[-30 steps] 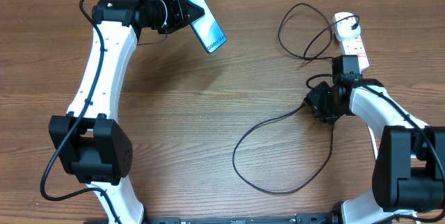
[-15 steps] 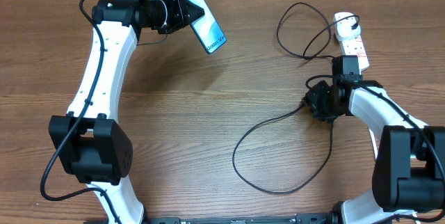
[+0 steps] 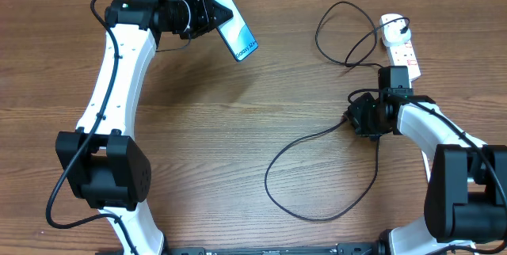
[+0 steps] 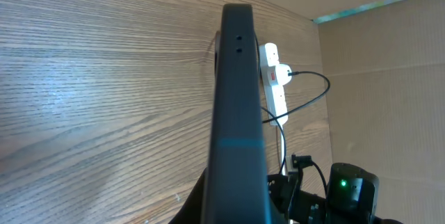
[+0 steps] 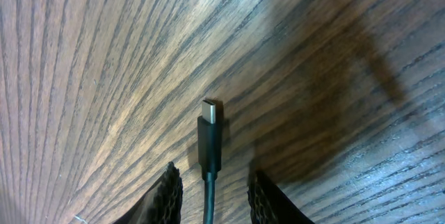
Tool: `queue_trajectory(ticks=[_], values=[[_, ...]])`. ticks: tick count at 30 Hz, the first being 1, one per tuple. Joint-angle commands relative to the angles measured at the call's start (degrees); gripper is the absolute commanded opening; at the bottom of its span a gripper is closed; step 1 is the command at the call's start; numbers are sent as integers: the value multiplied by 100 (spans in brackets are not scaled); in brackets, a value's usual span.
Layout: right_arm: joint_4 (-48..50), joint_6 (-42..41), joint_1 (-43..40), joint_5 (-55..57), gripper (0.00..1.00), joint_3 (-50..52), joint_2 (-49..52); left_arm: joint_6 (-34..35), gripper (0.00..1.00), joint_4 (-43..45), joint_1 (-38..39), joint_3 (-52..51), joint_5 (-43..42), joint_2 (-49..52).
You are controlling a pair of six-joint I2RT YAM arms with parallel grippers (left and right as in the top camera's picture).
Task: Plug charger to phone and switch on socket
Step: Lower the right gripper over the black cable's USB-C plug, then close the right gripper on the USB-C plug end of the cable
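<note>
My left gripper (image 3: 207, 13) is shut on the phone (image 3: 235, 27) and holds it in the air over the table's far left, blue screen up. In the left wrist view the phone (image 4: 236, 113) shows edge-on, its dark end with a port pointing away. The charger (image 3: 317, 39) is a thin black cable looping across the right half, and its plug end sits in the white socket (image 3: 398, 43) at the far right. My right gripper (image 5: 214, 175) stands low over the table, open. The cable's connector tip (image 5: 210, 137) lies between its fingers with a gap on each side.
A thick white lead runs off from the socket (image 4: 274, 78) beneath my right arm. Cardboard walls rise behind the table. The cable's big lower loop (image 3: 267, 177) lies on the wood in front of my right arm (image 3: 432, 124).
My right gripper has closed a little around the cable, and the cable's upper loop has shifted a little. The left arm and the phone have stayed still.
</note>
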State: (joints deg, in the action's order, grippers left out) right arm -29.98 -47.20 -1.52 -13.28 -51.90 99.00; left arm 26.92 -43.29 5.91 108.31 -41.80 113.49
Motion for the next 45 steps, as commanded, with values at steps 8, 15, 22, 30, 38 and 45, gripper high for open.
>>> queue_trajectory(ticks=[8,15,22,30,38,45], values=[[15,-55,-11,-35,24,94,-83,33,4,20,26,155,-127,-31],[17,-55,-11,-57,24,94,-83,33,4,17,26,155,-127,-31],[118,-87,-11,-57,23,96,-83,33,4,15,26,155,-127,-31],[146,-120,-9,-98,22,96,-81,33,4,15,26,155,-127,-31],[164,-120,-9,-101,21,96,66,33,4,7,26,155,-129,-31],[214,-118,-11,-101,17,94,111,33,4,-17,26,155,-129,-31]])
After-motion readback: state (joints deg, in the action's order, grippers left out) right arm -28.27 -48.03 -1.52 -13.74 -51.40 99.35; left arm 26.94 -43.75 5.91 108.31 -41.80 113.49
